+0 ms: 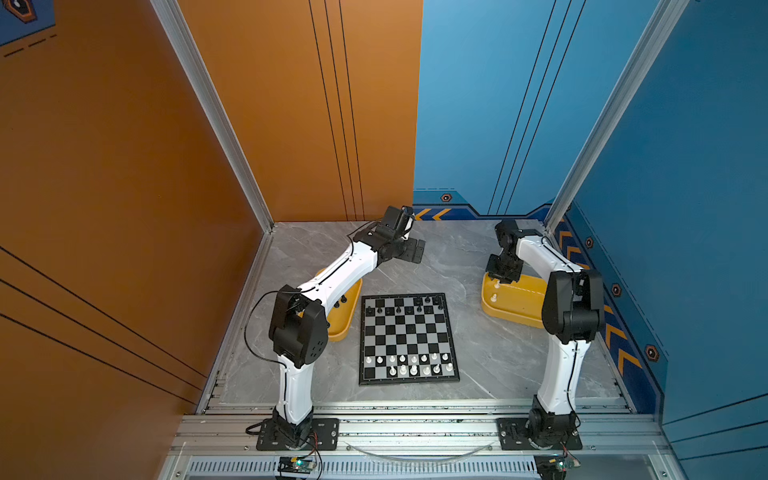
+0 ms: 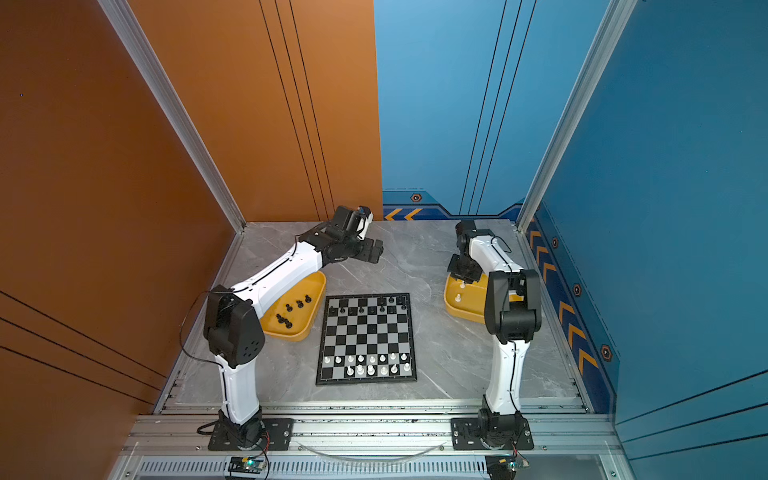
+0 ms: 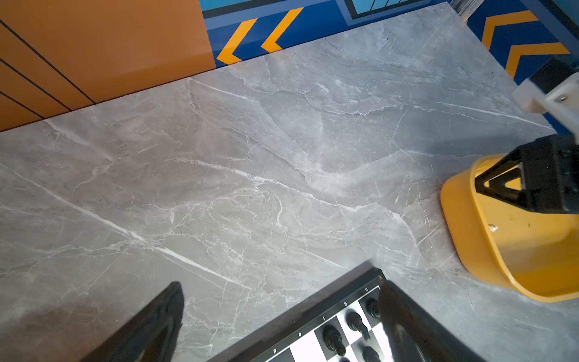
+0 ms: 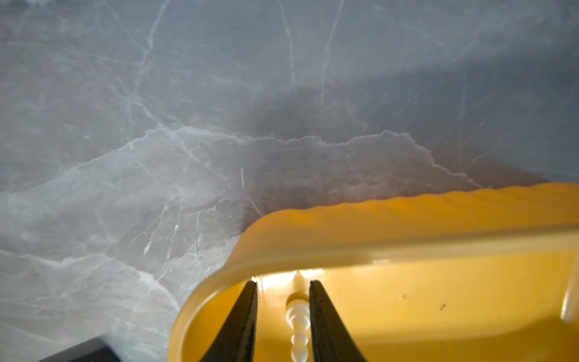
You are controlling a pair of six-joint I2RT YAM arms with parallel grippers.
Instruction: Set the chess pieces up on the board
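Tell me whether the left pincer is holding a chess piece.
No, the left pincer is wide open above the table, with nothing gripped in it.

The white left arm [image 1: 332, 274] hides part of the left rounded yellow plastic tray [image 1: 345, 326]. The slim white plastic chess piece [image 4: 299, 316] between the jaws of the right gripper [image 4: 283, 283] runs off the picture's edge.

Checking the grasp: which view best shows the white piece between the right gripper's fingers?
Right wrist view: the white piece sits close up between the right gripper's fingers. In both top views it shows just below the gripper; in left wrist, the gripper hides it.
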